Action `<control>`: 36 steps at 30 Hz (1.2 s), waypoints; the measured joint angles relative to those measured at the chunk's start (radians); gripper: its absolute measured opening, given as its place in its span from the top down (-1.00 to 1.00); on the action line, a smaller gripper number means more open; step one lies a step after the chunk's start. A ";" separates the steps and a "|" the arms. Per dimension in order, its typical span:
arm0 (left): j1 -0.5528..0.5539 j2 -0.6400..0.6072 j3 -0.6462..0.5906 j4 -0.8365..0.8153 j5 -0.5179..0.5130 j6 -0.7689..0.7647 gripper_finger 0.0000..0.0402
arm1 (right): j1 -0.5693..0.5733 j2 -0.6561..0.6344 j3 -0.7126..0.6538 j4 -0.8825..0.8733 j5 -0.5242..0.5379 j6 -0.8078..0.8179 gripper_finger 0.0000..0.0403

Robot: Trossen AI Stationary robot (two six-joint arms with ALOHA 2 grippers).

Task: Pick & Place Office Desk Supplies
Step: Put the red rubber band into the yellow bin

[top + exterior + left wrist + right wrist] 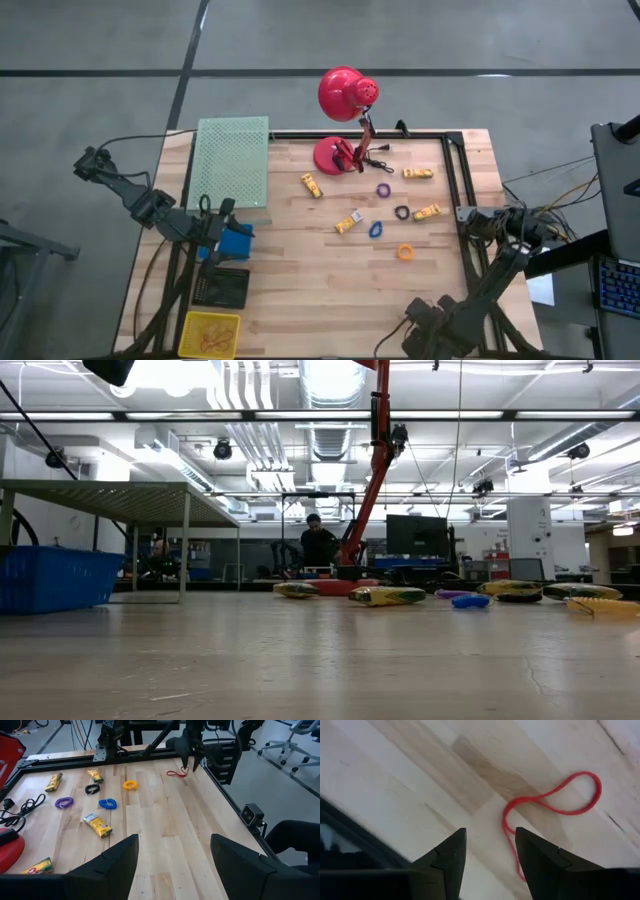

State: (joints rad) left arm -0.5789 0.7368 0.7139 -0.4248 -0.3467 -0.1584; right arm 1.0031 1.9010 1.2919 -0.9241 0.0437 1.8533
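A thin red rubber band (555, 800) lies flat on the wood near the table's front right. My right gripper (489, 857) points down over it, open. Its fingers stand on either side of the band's near end, and I cannot tell whether they touch it. The left wrist view shows this gripper (192, 766) just above the band (176, 773). Mid-table lie yellow pieces (348, 222) and purple (383, 190), black (402, 212), blue (376, 229) and orange (405, 252) rings. My left gripper (172, 865) waits open at the left, above the blue bin (235, 243).
A red desk lamp (345, 95) stands on its base (335, 155) at the far edge, its cord beside it. A green mesh tray (232, 160), a black tray (222, 288) and a yellow bin (210, 333) line the left side. Black rails (462, 180) frame the table. A person shows far behind (318, 540).
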 joint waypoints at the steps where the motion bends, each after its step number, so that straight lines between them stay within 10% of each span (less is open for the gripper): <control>1: 0.000 0.000 0.000 0.000 0.000 0.000 -0.26 | 0.000 0.014 0.002 -0.004 -0.008 -0.005 0.16; 36: 0.000 0.000 0.000 0.000 0.000 0.000 -0.26 | -0.001 0.116 0.054 -0.093 -0.042 -0.126 0.75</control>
State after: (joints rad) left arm -0.5788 0.7368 0.7139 -0.4244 -0.3470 -0.1585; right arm 1.0024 2.0171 1.3460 -1.0172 0.0017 1.7278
